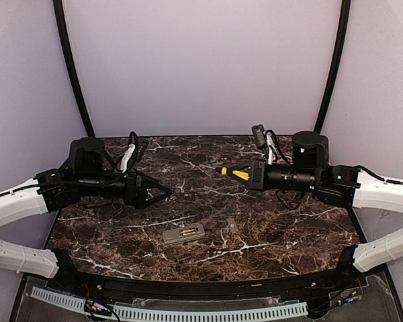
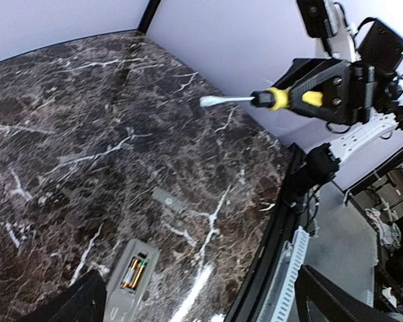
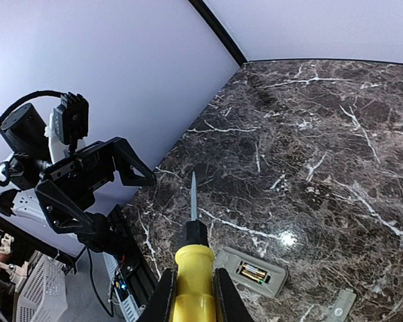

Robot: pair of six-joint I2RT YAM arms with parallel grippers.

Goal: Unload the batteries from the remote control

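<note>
Over the marble table, the left gripper hangs wide apart and empty. The right gripper clamps a yellow-handled screwdriver. The remote control lies below and between them, nearer the left gripper. A small cover lies nearer the right, and the batteries sit in the remote's bay.

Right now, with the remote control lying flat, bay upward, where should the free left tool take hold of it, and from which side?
Probably from the left, slanting down, pinching the remote control by its two long edges at the solid end nearer the left tool. It lies flat, so only its narrow width fits between the fingers, and that end leaves the batteries uncovered.
</note>
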